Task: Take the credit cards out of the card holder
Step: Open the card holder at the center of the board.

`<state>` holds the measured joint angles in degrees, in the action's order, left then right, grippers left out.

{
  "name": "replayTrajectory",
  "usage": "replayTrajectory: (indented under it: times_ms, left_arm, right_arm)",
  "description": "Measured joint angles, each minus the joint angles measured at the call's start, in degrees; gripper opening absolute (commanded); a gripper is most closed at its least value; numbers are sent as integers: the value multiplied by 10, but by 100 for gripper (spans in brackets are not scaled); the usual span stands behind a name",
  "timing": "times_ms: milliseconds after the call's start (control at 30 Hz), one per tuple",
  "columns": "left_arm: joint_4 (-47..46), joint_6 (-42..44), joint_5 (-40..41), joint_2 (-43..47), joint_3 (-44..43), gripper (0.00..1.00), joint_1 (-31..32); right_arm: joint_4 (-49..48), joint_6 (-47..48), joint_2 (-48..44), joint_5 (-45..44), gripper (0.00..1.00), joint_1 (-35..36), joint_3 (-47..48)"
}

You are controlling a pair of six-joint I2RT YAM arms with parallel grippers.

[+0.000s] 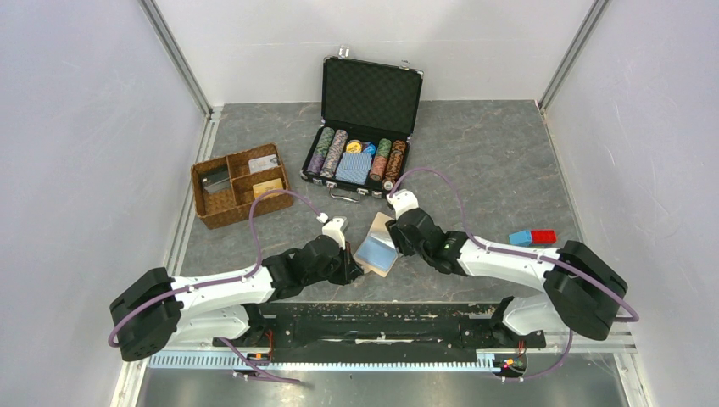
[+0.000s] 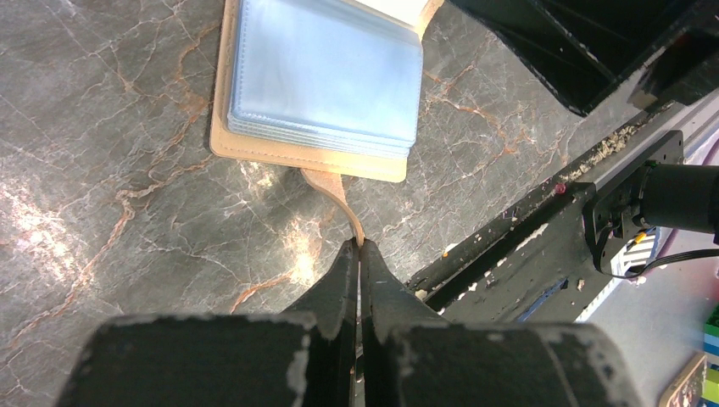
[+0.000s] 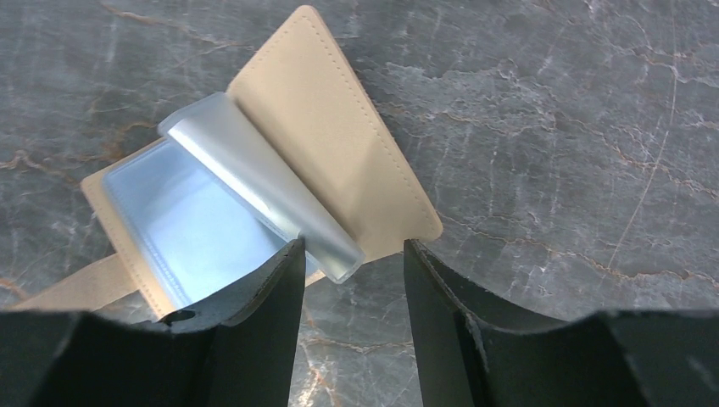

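Pinching strap tab [image 2: 333, 188] of the card holder [image 2: 222, 102], left claw [image 2: 359, 253] clamped; right claw [image 3: 353, 250] apart over its sleeves [image 3: 254, 182]

The card holder [image 1: 379, 244] is hemmed in. The left gripper [image 2: 359, 251] pinches its strap [image 2: 335, 191] at the near left, and the right gripper [image 3: 349, 254] hangs with jaws apart at its right edge. A black rail [image 1: 381, 326] lies close on its near side. Beyond it, bare table [image 1: 492, 161] runs to the black case [image 1: 365, 127]. The wicker tray [image 1: 240, 184] stands well off to its far left.
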<state>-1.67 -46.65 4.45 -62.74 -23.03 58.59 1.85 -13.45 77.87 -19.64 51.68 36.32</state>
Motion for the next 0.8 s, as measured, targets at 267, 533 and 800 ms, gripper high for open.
replayTrajectory:
  times_ms: [267,533,800]
  left_arm:
    - [10,8,0,0,0,2,0]
    - [12,12,0,0,0,2,0]
    - [12,13,0,0,0,2,0]
  right_arm:
    - [4,-11,36,-14,54,-15,3]
    - [-19,28,36,21,44,-18,5]
    - [-28,75,36,73,27,-26,24]
